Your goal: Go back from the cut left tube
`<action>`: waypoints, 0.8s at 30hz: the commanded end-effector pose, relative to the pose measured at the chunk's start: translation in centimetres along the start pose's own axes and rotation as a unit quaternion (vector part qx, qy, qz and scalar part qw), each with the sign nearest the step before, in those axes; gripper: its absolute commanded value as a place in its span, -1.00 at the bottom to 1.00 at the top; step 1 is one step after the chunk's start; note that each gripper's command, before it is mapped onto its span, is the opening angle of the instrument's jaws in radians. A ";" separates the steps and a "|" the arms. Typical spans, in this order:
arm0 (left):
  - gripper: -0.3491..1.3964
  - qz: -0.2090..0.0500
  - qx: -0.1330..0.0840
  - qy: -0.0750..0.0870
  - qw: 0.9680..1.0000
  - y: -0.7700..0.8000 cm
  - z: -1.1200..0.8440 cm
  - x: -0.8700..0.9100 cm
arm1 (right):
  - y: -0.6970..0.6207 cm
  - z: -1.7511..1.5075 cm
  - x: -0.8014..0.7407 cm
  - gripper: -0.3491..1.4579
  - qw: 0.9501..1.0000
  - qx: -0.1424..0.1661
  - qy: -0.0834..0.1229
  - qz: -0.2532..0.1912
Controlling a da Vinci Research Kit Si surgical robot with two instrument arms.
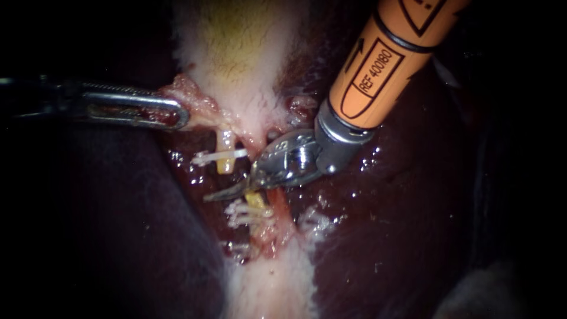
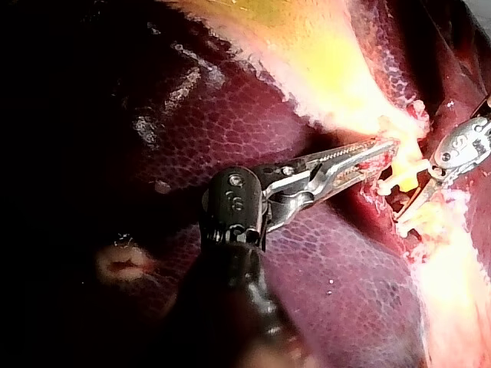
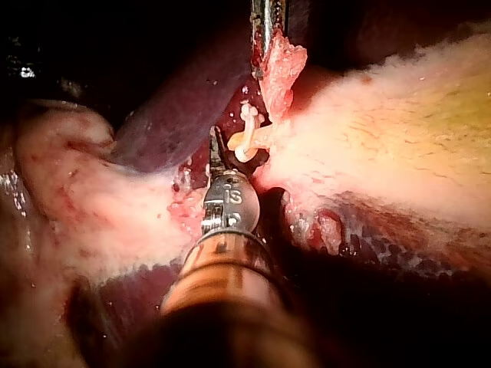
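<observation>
Gripping a ragged pink flap (image 1: 192, 97) at the left edge of the gallbladder (image 1: 236, 53), the left instrument (image 1: 180, 112) reaches in from the left. Its slotted steel jaws are closed on that tissue from both sides and hold it out to the left.

Just right of them is the left tube (image 1: 225, 160), cut through. Its far stub, short and waxy yellow, hangs from the pale, fuzzy gallbladder with a white clip (image 1: 215, 157) across it. The near stub (image 1: 255, 201) lies apart from it, with more white clips (image 1: 245, 215) bunched across it.

The tube looks thin, soft, wet and nearly weightless. I judge the cut ends would tear, or lose a clip, if snagged. It seems to want no hold at all for this step. If one were needed, the fleshier tissue beyond the clips would be safer than a bare stub.

Across the gap between the stubs lies the right instrument (image 1: 214, 195). Its tapered metal blades rest together with nothing between them, the tip pointing left. Behind them a polished hinge joins an orange shaft (image 1: 378, 65) that runs off to the far right.

Backing out along that shaft's own line should keep the tip off the clips. Around everything spreads the liver (image 1: 401, 224), dark maroon, smooth and glistening.
</observation>
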 end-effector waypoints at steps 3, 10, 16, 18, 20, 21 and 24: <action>-1.00 0.000 0.000 0.000 1.000 -0.01 0.00 0.00 | -0.02 0.01 0.00 -0.89 1.000 0.000 0.000 -0.001; -1.00 0.000 0.000 0.000 1.000 -0.02 -0.01 -0.01 | -0.09 0.02 0.03 0.71 1.000 -0.030 0.007 0.006; -1.00 0.000 -0.001 0.000 1.000 -0.03 -0.01 -0.01 | -0.10 0.00 0.02 0.78 0.999 -0.033 0.007 0.008; -1.00 0.000 -0.001 0.000 1.000 -0.03 -0.01 -0.01 | -0.13 -0.02 0.00 0.86 0.999 -0.043 0.012 0.008; -1.00 0.000 -0.001 0.000 1.000 -0.04 -0.01 -0.01 | -0.18 -0.07 -0.02 0.95 0.997 -0.070 0.020 0.008; -1.00 0.000 -0.001 0.000 1.000 -0.04 -0.01 -0.01 | -0.22 -0.11 -0.04 0.97 0.996 -0.089 0.025 0.009; -1.00 0.000 -0.001 -0.001 1.000 -0.07 -0.02 -0.01 | -0.37 -0.27 -0.11 0.97 0.992 -0.125 0.031 0.002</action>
